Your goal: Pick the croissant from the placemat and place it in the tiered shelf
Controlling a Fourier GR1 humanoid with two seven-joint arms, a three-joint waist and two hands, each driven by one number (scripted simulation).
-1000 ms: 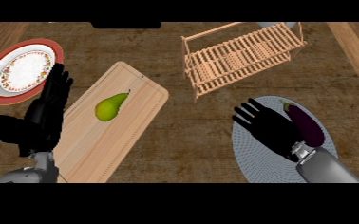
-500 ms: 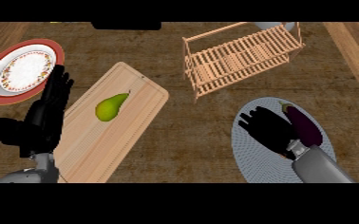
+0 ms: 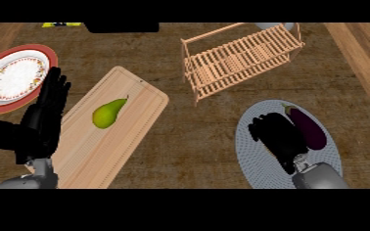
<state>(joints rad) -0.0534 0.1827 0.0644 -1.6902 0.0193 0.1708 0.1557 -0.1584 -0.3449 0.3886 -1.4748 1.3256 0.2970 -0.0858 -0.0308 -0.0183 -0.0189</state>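
Risk: wrong pick on the placemat (image 3: 247, 152); only a sliver of the croissant shows under the right hand, beside a dark purple aubergine (image 3: 309, 128).
Left to right: plate (image 3: 29, 54); left hand (image 3: 45, 120) flat open, resting at the desk's (image 3: 209, 142) left edge; pear (image 3: 107, 114) on a cutting board (image 3: 137, 98); tiered shelf (image 3: 242, 58) far of the placemat, nothing standing between; right hand (image 3: 278, 138) over the placemat, touching the aubergine's left side, open or closed cannot tell.
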